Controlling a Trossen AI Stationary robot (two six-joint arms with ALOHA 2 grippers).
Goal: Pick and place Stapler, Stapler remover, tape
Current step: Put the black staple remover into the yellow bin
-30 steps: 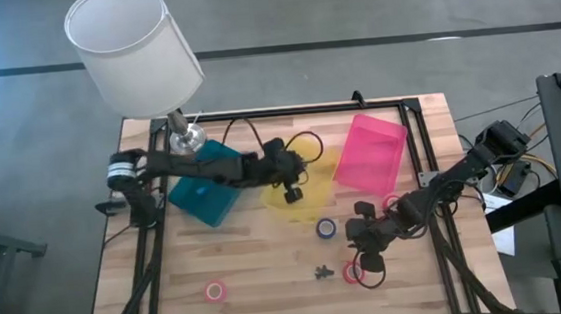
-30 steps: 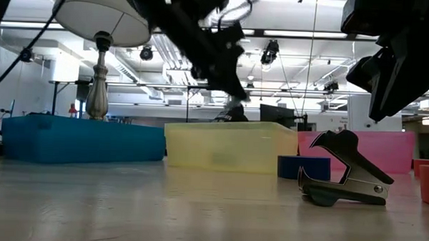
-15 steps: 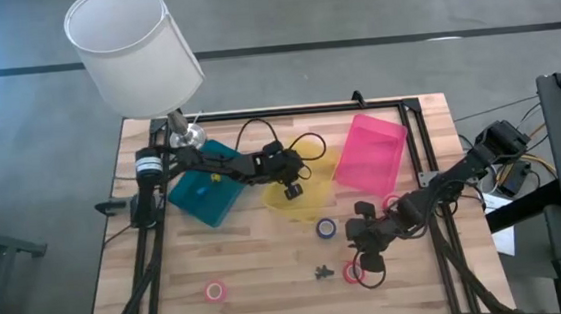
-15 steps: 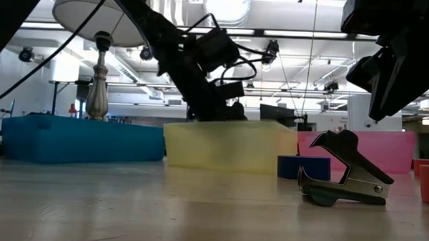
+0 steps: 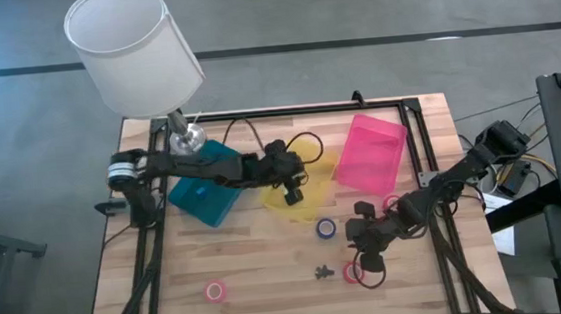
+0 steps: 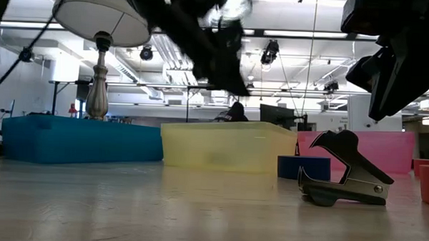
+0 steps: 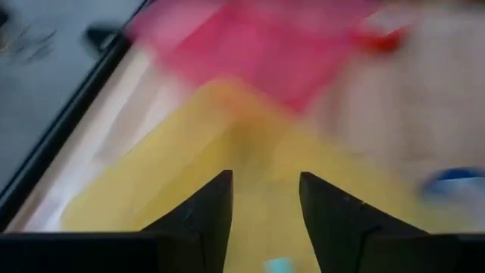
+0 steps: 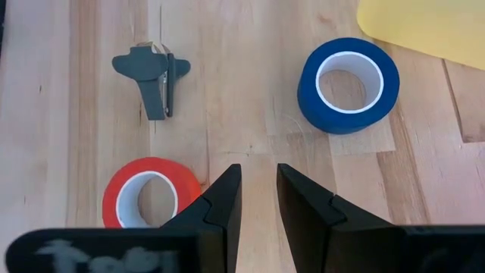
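The yellow bin (image 5: pixel 301 187) sat mid-table, so I'll place everything off that. The left gripper (image 5: pixel 293 188) hung right over the yellow bin, fingers (image 7: pixel 203 220) spread apart with nothing between them; in its wrist view you could see yellow floor with a small teal thing on it through the gap. Low view had it (image 6: pixel 227 71) up above the bin's rim (image 6: pixel 228 127).

The right gripper (image 5: pixel 366 243) was off to the near-right of the yellow bin, hovering over bare wood. Its fingers (image 8: pixel 223 203) had a narrow gap and weren't pinching anything.

Task stuff, all on the table:
- blue tape roll (image 5: pixel 325 229) lay just beside the yellow bin's near edge, flat on the wood (image 8: pixel 348 85)
- red tape roll (image 5: pixel 352 272) sat further toward the near edge, just beside the right gripper (image 8: pixel 149 195)
- stapler remover (image 5: pixel 322 272) lay right next to the red roll, on the side away from the right arm, not touching it (image 8: pixel 154 76)
- pink tape roll (image 5: pixel 215 291) lay well apart from the other 2, near-left of the yellow bin

Couldn't make out a stapler anywhere.

The blue bin (image 5: pixel 205 188) was on the yellow bin's left, touching or nearly so, with the pink bin (image 5: pixel 371 154) on its right. A lamp (image 5: pixel 135 58) stood behind the blue bin.
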